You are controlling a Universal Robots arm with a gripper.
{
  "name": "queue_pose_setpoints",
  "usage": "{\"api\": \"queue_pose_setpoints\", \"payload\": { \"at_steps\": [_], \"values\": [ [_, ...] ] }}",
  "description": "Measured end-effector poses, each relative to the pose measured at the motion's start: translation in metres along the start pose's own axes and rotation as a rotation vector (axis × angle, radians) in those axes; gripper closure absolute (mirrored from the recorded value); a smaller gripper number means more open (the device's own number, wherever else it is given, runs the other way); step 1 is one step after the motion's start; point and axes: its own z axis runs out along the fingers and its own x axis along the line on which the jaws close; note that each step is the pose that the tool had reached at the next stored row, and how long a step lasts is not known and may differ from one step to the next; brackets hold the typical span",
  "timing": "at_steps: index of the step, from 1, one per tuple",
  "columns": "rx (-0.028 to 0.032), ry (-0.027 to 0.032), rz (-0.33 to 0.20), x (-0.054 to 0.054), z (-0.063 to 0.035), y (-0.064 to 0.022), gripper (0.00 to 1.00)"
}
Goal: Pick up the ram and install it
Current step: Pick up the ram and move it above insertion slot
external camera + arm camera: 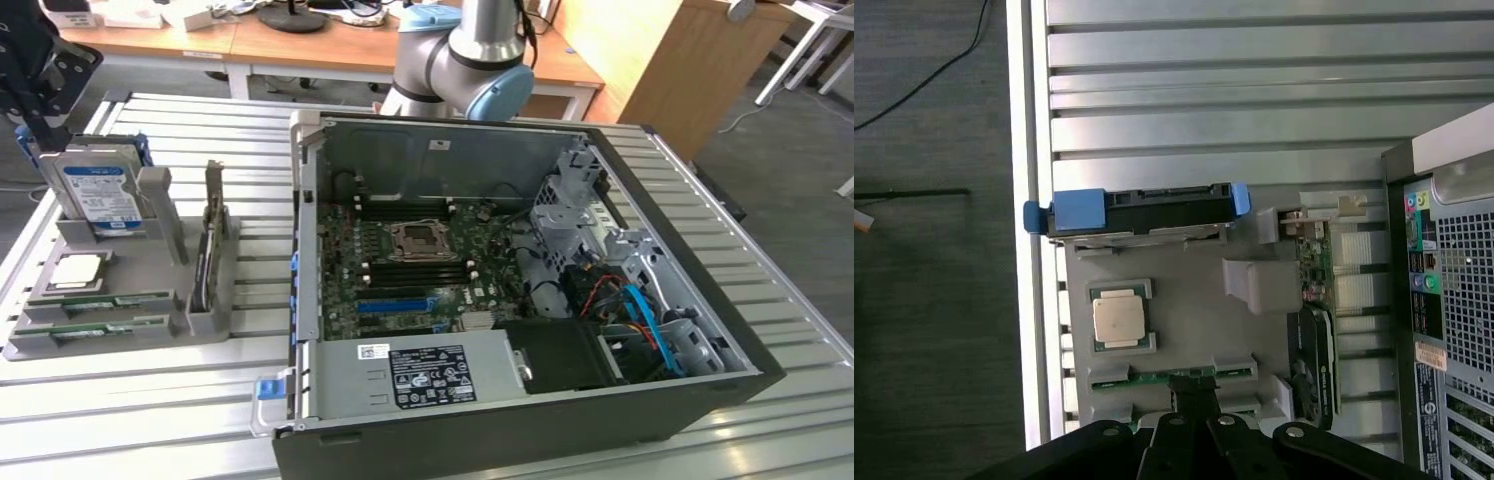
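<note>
ram (pixel 114 300): green. Holder (pixel 200 310): plain grey. CPU (pixel 76 272): silver lid, green rim. Drive (pixel 100 195): blue caddy, blue-and-white label. Tabletop (pixel 160 400): silver, ribbed stripes. Case (pixel 534 440): black-grey; motherboard (pixel 400 290) green; cables (pixel 641 310) blue. Gripper (pixel 1192 400): black. Arm (pixel 467 60): grey, light-blue caps.

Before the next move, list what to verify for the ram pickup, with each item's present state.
1. Ram lies in the tray: ok.
2. Second ram lies beside it, apart: ok.
3. Gripper lined up over the ram: cannot tell; it hangs high above the tray.
4. Clearance from the upright hard drive: cannot tell.
5. Computer case open, motherboard exposed: ok.
6. Slot latches on the motherboard open: cannot tell.
</note>
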Motion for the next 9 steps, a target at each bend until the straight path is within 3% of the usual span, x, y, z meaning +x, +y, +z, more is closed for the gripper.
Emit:
{"api": "queue_pose_setpoints", "payload": {
  "at_steps": [9],
  "values": [
    [0.0000, 0.0000, 0.000, 0.0000, 0.0000, -0.0001, 0.89]
  ]
}}
